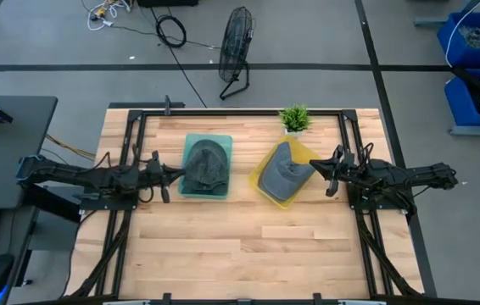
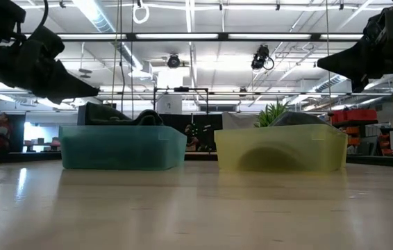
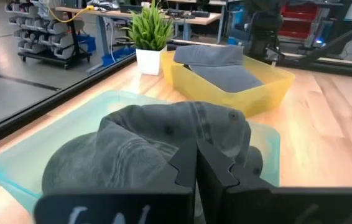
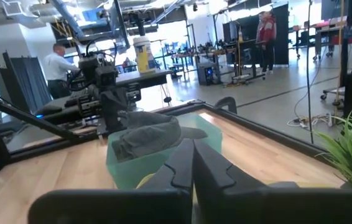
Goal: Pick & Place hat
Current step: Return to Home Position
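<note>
A grey cap (image 1: 206, 165) lies in a teal bin (image 1: 191, 142), crown up in the left wrist view (image 3: 163, 140). A second grey cap (image 1: 289, 169) lies in a yellow bin (image 1: 265, 180), seen beyond (image 3: 222, 65). My left gripper (image 1: 165, 176) hovers shut just left of the teal bin, above the table. My right gripper (image 1: 328, 174) hovers shut just right of the yellow bin. In the low view both bins, teal (image 2: 121, 146) and yellow (image 2: 280, 149), stand on the table with the arms raised above them.
A small potted plant (image 1: 294, 119) stands at the far edge behind the yellow bin. A black frame runs along the table's far and side edges. The wooden table (image 1: 240, 246) stretches bare in front of the bins. People stand in the room beyond.
</note>
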{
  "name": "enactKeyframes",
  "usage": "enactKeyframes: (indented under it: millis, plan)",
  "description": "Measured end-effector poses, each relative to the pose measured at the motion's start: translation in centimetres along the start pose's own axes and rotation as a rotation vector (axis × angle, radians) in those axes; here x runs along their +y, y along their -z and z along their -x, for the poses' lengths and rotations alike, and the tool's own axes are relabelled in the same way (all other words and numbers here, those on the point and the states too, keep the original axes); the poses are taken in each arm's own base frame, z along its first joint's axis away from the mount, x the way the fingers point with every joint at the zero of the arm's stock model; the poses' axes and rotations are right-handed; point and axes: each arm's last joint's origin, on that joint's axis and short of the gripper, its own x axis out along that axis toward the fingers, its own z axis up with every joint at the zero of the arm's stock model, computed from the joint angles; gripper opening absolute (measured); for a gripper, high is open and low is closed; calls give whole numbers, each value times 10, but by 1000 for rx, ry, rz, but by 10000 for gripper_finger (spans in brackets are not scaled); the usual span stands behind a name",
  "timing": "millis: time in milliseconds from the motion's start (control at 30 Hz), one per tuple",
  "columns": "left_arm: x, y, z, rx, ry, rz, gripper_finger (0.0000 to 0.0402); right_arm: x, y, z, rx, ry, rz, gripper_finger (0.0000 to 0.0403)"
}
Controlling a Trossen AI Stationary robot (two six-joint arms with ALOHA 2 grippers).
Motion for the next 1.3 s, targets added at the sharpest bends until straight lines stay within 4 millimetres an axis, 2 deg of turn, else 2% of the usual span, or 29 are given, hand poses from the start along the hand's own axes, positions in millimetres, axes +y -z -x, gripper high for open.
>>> enactKeyframes:
  millis: [533, 1300]
  plan:
    - [0, 0, 1, 1, 0, -2, 7, 0, 0, 0, 0, 0, 0, 25]
    - [5, -19, 17, -218, 38, 106, 7, 0, 0, 0, 2, -1, 1, 25]
